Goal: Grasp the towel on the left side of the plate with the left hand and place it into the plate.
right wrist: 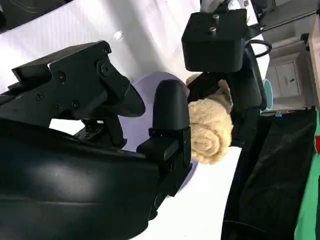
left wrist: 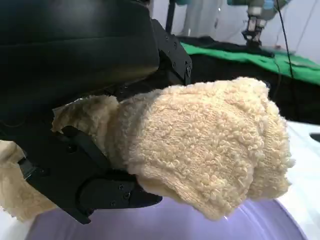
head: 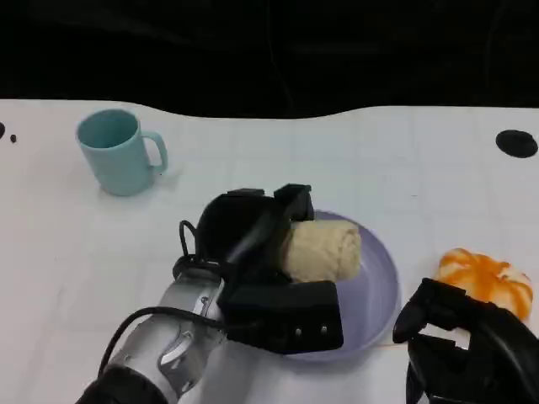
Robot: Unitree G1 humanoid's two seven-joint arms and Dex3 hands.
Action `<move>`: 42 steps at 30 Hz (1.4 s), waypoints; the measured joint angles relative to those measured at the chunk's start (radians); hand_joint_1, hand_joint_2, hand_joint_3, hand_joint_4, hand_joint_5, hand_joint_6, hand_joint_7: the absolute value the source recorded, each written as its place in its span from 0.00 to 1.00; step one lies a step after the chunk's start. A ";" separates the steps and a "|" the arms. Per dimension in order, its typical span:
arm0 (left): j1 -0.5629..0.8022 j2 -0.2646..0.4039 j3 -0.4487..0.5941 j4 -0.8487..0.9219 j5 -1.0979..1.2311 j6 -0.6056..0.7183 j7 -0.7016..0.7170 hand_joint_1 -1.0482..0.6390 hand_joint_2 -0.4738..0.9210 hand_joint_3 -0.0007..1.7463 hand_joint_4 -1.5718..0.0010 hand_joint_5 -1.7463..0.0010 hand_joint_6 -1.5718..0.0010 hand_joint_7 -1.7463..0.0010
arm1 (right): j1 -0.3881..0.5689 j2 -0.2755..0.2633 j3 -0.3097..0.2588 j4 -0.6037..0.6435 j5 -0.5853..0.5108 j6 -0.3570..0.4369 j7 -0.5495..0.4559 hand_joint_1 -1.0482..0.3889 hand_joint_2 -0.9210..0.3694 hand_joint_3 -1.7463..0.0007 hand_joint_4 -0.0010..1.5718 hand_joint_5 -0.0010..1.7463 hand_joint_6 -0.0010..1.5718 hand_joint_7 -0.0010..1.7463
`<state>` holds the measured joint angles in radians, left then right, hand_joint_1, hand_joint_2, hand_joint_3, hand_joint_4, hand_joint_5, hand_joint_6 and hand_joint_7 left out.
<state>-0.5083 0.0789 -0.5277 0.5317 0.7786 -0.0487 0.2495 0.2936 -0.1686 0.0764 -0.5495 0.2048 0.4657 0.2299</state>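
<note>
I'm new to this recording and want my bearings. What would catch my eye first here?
First, the left hand at the table's middle, gripping a rolled beige towel over the lilac plate. Next, the teal mug standing at the far left, and an orange-and-white pumpkin-like thing right of the plate, just beyond the right hand.

White table (head: 278,151) w/ faint grid lines spans the head view; its far edge runs in a wavy line against a black backdrop (head: 269,42). A black round mark (head: 516,143) sits on the tabletop at far right, two small dark dots (head: 7,134) at far left. Lighting even, soft shadows. Left wrist view: black cloth (left wrist: 235,75) beyond the table, green cloth (left wrist: 260,62) lying over it, pale wall (left wrist: 210,20) behind w/ blurred equipment on stands (left wrist: 252,20). Right wrist view: black drape (right wrist: 270,170) beside the table edge, green strip (right wrist: 307,200) at frame corner, beige cabinet-like unit (right wrist: 290,75), detail unclear.
</note>
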 measured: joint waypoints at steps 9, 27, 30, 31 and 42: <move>-0.005 0.027 0.001 -0.046 -0.082 -0.033 -0.201 0.30 1.00 0.05 0.90 0.63 0.84 1.00 | 0.000 0.000 0.001 -0.013 0.000 0.000 0.001 0.69 0.18 0.36 0.45 1.00 0.31 0.97; 0.090 0.152 0.050 -0.401 -0.105 0.013 -0.399 0.23 1.00 0.07 0.94 0.65 0.85 0.96 | 0.009 -0.001 0.002 -0.022 0.001 0.000 0.004 0.68 0.20 0.34 0.45 1.00 0.32 0.97; 0.155 0.175 0.105 -0.493 -0.174 0.038 -0.458 0.29 1.00 0.08 0.91 0.62 0.82 0.95 | 0.008 -0.001 0.003 -0.022 0.001 0.000 0.003 0.67 0.22 0.34 0.45 1.00 0.33 0.97; 0.177 0.183 0.124 -0.527 -0.202 0.049 -0.479 0.30 1.00 0.08 0.90 0.62 0.82 0.95 | 0.007 -0.001 0.004 -0.022 0.000 0.000 0.003 0.67 0.22 0.34 0.45 1.00 0.33 0.97; 0.433 0.201 0.344 -0.719 -0.571 -0.049 -0.560 0.60 0.93 0.20 0.60 0.43 0.46 0.82 | 0.005 -0.001 0.016 -0.030 -0.011 0.011 -0.005 0.67 0.21 0.34 0.45 1.00 0.32 0.95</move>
<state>-0.0752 0.2804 -0.1833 -0.1871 0.2072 -0.0978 -0.3107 0.2990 -0.1695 0.0926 -0.5796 0.1936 0.4768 0.2246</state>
